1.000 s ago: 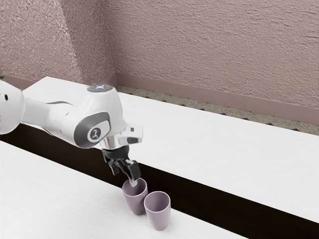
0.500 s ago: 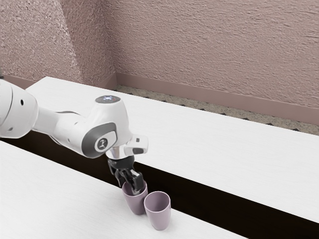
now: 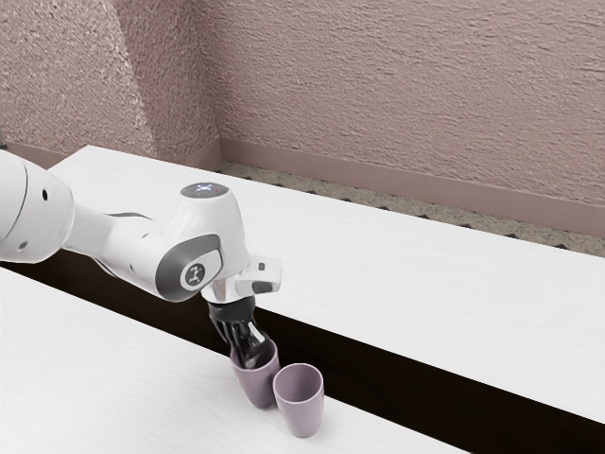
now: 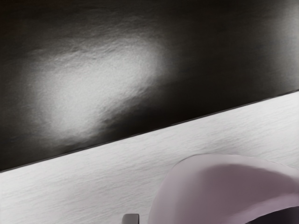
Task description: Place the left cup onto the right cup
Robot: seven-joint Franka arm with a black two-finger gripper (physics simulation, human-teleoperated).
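**Rim grip on left cup, no lift yet**

Exterior view: my gripper (image 3: 248,352) reaches down from 11 o'clock and pinches the rim wall of the left cup (image 3: 255,384), so the cup body can later hang clear for stacking. The right cup (image 3: 299,401) is at its 4 o'clock, touching. Both stand on the table (image 3: 95,378).

Wrist view: the left cup (image 4: 224,191) is just under my hand, near the table (image 4: 93,182) edge.

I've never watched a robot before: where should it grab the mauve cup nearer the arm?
By the thin rim wall, from above: the plain mauve handleless cup stands upright, mouth open, and the matching cup crowds one flank. The black claw is at that rim.
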